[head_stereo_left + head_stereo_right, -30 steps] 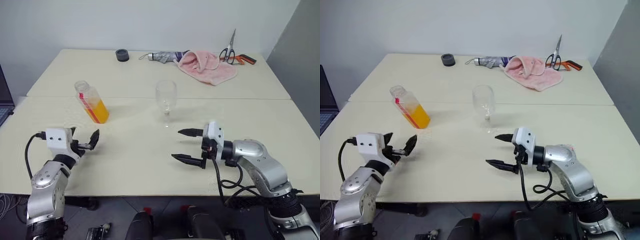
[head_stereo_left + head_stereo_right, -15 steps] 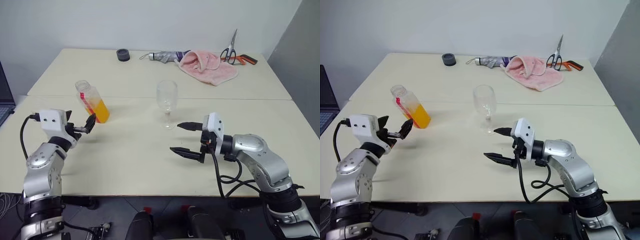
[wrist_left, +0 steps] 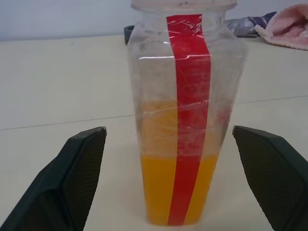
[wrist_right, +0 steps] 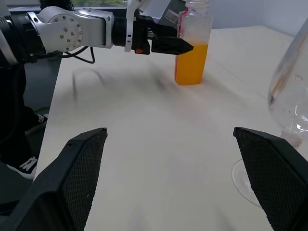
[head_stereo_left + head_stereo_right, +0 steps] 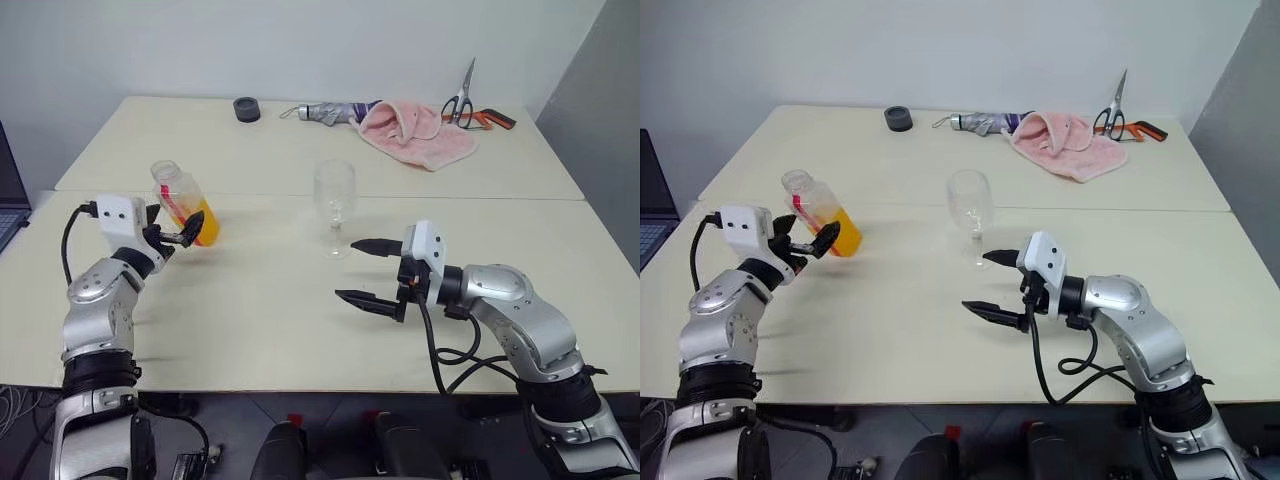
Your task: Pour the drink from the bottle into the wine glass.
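I am looking down on a pale cream table (image 5: 250, 320) made of two tops butted together, the seam running left to right, against a plain white wall (image 5: 300, 45). The bottle (image 5: 183, 204) stands upright at the left just on the near side of the seam, the orange drink (image 5: 203, 222) filling its lower part. My left gripper (image 5: 172, 232) sits just before it, fingers spread wide, not touching. The empty wine glass (image 5: 333, 206) stands near the middle, and my right gripper (image 5: 365, 272) hovers just near of it, jaws wide apart, pointing left. Along the far edge lie a dark round object (image 5: 245, 109), a folded umbrella (image 5: 328, 113), a pink towel (image 5: 415, 133) and scissors (image 5: 459, 100).
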`<state>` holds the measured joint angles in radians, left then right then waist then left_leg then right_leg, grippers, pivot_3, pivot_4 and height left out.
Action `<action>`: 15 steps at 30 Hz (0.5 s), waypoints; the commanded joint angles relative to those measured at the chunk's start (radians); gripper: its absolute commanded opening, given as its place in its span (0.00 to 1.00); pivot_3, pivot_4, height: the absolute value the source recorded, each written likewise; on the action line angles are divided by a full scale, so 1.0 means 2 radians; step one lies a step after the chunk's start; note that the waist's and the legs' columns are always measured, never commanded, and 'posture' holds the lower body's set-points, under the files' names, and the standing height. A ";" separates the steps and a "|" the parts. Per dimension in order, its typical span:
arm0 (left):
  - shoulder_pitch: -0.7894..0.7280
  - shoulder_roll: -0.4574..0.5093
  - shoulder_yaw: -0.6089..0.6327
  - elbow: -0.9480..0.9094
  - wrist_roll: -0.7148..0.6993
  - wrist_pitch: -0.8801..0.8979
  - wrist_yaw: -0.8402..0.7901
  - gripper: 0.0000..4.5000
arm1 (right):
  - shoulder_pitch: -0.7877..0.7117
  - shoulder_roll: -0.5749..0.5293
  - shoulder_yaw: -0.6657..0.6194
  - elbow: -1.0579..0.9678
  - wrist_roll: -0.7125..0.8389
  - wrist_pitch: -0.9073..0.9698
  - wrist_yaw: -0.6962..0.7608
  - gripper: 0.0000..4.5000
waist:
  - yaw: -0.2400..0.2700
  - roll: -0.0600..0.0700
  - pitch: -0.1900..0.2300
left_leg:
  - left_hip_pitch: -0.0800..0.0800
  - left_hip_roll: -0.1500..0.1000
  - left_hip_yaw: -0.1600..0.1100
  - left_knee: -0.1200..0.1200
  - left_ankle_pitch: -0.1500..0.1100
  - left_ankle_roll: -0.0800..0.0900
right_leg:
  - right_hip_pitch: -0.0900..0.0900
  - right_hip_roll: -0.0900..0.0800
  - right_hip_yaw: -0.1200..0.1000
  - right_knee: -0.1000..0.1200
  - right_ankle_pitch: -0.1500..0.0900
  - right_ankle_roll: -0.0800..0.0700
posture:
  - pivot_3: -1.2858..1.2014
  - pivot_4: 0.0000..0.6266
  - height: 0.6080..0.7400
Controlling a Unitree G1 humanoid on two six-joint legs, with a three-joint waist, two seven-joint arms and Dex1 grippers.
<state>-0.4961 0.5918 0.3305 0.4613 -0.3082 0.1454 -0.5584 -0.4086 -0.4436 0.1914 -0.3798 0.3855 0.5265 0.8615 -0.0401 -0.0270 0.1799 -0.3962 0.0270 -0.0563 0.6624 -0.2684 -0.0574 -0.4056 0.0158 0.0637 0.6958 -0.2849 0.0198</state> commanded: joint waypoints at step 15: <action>-0.075 0.000 -0.016 0.098 0.016 -0.068 -0.033 0.38 | -0.012 0.010 -0.016 -0.027 0.011 -0.011 -0.022 1.00 | 0.000 0.000 0.000 | 0.000 0.000 0.000 0.000 0.000 0.000 | 0.000 0.000 0.000 0.000 0.000 0.000 | 0.52 0.24 1.00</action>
<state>-0.6228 0.5911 0.3016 0.6985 -0.2694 0.0256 -0.6137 -0.4127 -0.4246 0.1890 -0.3806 0.3854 0.5235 0.8251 -0.0396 -0.0270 0.1798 -0.3971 0.0269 -0.0574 0.6626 -0.2684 -0.0574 -0.4060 0.0158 0.0626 0.6961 -0.2849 0.0198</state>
